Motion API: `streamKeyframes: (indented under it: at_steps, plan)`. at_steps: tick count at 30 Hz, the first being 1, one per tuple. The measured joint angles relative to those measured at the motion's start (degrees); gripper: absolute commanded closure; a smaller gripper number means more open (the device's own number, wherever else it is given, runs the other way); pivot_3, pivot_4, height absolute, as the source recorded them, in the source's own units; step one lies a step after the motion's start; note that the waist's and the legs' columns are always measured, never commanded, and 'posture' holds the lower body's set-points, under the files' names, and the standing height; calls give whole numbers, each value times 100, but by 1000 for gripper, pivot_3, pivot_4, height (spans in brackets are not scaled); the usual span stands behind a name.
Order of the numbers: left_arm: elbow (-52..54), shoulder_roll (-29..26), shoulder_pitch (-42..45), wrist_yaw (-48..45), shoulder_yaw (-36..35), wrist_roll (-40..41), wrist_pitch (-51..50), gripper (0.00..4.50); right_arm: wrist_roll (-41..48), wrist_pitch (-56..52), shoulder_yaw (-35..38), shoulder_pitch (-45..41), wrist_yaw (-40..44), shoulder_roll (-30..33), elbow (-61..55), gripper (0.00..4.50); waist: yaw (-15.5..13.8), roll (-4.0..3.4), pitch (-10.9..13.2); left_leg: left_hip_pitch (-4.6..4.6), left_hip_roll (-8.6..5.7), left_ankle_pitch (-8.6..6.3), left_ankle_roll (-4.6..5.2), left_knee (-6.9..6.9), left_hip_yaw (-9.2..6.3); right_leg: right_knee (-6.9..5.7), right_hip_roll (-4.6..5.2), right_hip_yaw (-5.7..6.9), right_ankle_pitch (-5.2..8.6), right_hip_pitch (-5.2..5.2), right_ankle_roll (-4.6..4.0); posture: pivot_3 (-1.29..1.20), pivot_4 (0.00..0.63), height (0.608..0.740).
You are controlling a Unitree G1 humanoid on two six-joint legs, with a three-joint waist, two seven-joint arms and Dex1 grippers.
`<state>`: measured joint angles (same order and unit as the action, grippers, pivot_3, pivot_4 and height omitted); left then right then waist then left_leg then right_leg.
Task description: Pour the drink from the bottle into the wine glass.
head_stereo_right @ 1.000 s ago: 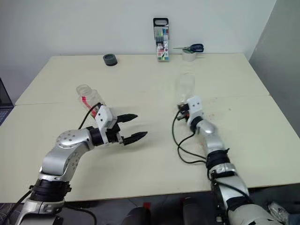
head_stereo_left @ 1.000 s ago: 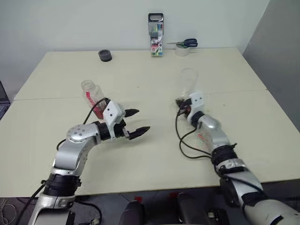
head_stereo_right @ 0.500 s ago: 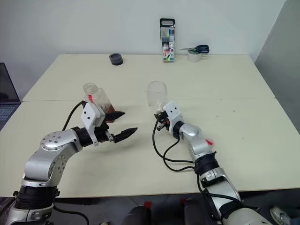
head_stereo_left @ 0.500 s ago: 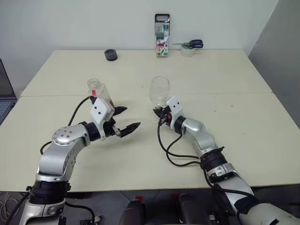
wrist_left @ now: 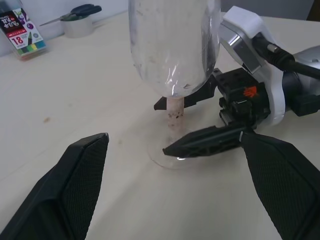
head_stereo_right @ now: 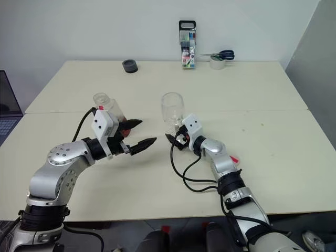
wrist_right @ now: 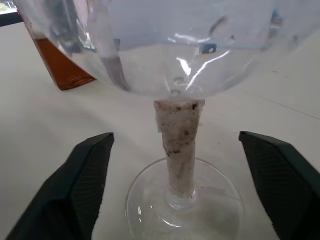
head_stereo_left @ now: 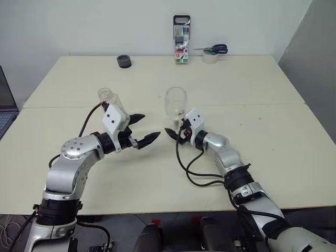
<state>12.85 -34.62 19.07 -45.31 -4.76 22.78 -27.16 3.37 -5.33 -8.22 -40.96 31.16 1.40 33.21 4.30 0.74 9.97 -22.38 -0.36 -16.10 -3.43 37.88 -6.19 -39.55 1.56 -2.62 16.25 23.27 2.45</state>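
Wine glass released, standing mid-table

The right gripper [wrist_right: 175, 175] has its fingers spread clear either side of the wine glass [head_stereo_left: 175, 102] stem at frame centre; the left gripper [head_stereo_left: 143, 128] gapes empty, the bottle [head_stereo_right: 107, 109] standing left of centre behind it.

Marker pack [head_stereo_left: 181, 40], scissors [head_stereo_left: 211, 49] on tape roll [head_stereo_left: 210, 57], dark roll [head_stereo_left: 124, 61]

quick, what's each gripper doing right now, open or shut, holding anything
Left gripper: open, holding nothing.
Right gripper: open, its fingers either side of the stem of the clear stemmed wine glass, not gripping it.
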Motion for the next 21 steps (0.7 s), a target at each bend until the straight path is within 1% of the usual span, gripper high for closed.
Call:
streamKeyframes:
  at_steps: [7,10,14,17,21]
  plan:
    - [6,106,113,99,-2,90,0,0,-3,-159,-81,250,121,246,-529,25,0,0,0,0,0,0,0,0,1,1,0,-1,0,0,0,0,150,740]
    - [21,111,109,176,-15,112,-1,0,6,-394,-111,554,235,472,-1115,25,-6,0,0,-2,0,0,0,0,-1,2,1,0,0,0,0,0,150,740]
    - [112,128,-15,412,-132,103,12,0,20,-836,-108,1034,379,894,-1982,25,-22,0,0,-3,-1,-1,1,0,-1,5,3,1,0,0,0,0,150,740]
    - [127,218,-190,689,-186,-28,141,0,84,-1145,-185,1463,657,1323,-2847,25,-54,0,0,-5,0,-1,2,0,0,10,3,1,0,0,1,0,150,740]
    - [93,355,-715,1050,-252,-333,507,0,287,-1573,-217,2084,1102,2042,-4046,25,-83,-1,0,-5,-1,-1,2,-1,0,15,6,0,0,-2,1,0,150,740]
